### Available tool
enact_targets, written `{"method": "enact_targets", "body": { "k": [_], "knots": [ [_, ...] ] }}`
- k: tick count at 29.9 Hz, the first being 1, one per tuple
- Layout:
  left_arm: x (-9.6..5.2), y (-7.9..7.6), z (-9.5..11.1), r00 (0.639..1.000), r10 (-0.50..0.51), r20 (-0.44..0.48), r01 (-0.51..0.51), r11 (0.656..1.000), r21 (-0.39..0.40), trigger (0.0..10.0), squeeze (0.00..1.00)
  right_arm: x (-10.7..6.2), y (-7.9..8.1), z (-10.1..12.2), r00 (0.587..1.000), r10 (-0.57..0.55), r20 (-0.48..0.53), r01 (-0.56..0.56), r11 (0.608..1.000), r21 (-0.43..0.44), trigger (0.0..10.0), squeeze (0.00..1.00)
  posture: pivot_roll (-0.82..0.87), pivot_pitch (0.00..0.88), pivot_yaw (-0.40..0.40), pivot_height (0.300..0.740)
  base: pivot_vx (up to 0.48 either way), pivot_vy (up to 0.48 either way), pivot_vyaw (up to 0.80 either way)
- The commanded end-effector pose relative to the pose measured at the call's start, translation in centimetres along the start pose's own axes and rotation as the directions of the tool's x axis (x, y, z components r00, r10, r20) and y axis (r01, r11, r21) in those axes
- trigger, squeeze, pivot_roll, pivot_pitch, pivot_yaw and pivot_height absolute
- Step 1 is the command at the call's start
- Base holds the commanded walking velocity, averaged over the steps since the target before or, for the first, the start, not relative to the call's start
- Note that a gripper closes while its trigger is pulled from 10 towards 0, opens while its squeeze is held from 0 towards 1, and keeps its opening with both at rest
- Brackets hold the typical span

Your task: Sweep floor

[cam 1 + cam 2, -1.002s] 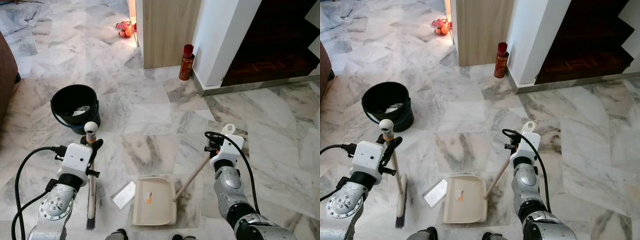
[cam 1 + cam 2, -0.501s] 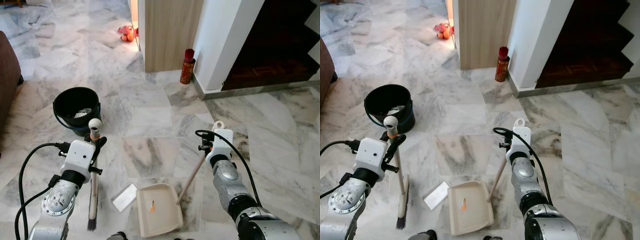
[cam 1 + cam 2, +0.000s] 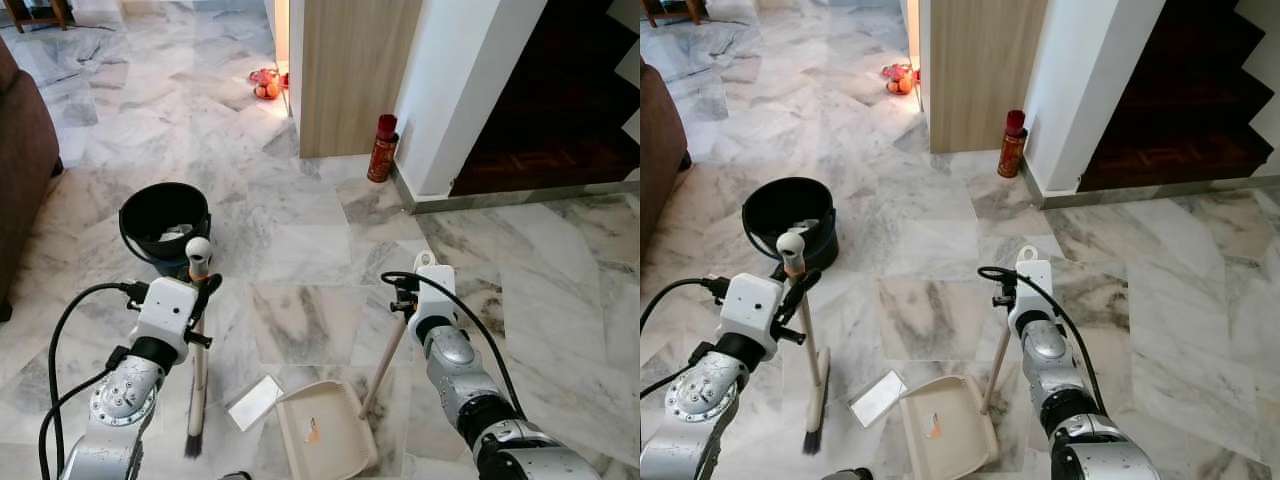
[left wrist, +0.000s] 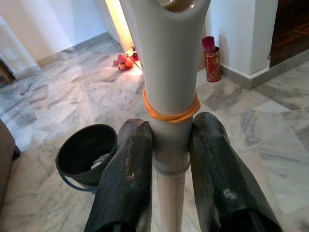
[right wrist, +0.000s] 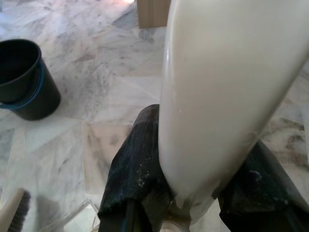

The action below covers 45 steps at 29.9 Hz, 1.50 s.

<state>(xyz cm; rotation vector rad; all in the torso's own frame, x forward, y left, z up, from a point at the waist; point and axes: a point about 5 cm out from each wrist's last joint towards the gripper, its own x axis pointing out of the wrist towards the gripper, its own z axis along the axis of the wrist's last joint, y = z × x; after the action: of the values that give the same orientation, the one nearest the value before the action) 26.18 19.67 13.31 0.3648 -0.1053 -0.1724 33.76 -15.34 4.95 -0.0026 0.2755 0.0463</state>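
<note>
My left gripper is shut on the pale handle of an upright broom, just under its rounded top with an orange rubber band. The dark bristles rest on the marble floor. My right gripper is shut on the top of a cream dustpan's long handle. The dustpan's pan lies on the floor close in front of me, with a small orange sticker on it. A flat white piece of paper lies between the bristles and the pan.
A black bucket with white scraps inside stands ahead on the left. A red can stands by the white wall corner, orange toys farther back. A brown sofa edges the left; dark steps lie at the right.
The view has shifted. My right gripper swung the dustpan handle leftward, and the pan turned and slid nearer to me beside the paper. The broom stays upright in my left gripper.
</note>
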Motion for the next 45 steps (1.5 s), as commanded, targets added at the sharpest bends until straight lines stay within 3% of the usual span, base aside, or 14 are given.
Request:
{"method": "enact_targets", "body": {
  "k": [1,26,45],
  "knots": [
    [0.1,0.4,0.3,1.0,0.005,0.019,-0.005,1.0,0.011,10.0,0.0,-0.5,-0.6,-1.3,0.998,-0.04,-0.049,0.041,0.999,0.029,10.0,0.0,0.2,0.121,-0.065,0.74,0.0,0.0,0.0],
    [0.5,0.7,0.6,0.999,0.014,0.04,-0.014,1.0,0.014,10.0,0.0,0.3,-1.5,4.0,0.959,-0.15,0.24,0.116,0.982,0.15,10.0,0.0,0.2,0.104,-0.063,0.74,0.0,0.0,0.0],
    [-1.0,1.1,0.2,1.0,0.01,0.004,-0.01,0.999,0.038,10.0,0.0,-1.1,-0.9,-0.8,0.98,-0.16,0.118,0.153,0.986,0.068,10.0,0.0,0.25,0.142,-0.052,0.74,0.0,0.0,0.0]
  ]
}}
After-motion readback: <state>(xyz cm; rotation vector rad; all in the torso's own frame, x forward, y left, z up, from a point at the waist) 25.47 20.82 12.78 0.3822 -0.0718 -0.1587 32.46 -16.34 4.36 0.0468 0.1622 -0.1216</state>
